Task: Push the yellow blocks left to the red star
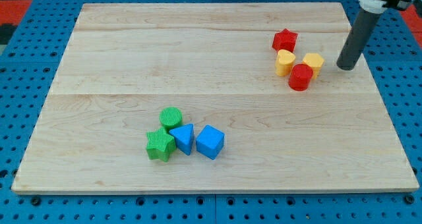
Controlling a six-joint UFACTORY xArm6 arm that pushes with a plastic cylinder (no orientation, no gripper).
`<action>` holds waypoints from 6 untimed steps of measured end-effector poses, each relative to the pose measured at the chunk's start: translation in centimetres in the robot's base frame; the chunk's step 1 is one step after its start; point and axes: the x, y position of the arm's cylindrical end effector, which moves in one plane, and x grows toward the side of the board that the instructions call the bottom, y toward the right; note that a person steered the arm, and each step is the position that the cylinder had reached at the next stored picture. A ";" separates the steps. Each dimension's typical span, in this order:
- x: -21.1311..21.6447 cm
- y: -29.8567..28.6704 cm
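A red star block lies at the view's upper right on the wooden board. A yellow heart-shaped block sits just below it, almost touching. A yellow hexagonal block lies to the right of the heart. A red cylinder sits below and between the two yellow blocks, touching them. My tip is on the board to the right of the yellow hexagon, a small gap apart from it.
A green cylinder, a green star block, a blue triangular block and a blue cube cluster at the view's lower middle. A blue pegboard surrounds the board.
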 end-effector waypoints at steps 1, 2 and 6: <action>-1.6 -4.2; -1.0 -2.5; -1.4 -15.8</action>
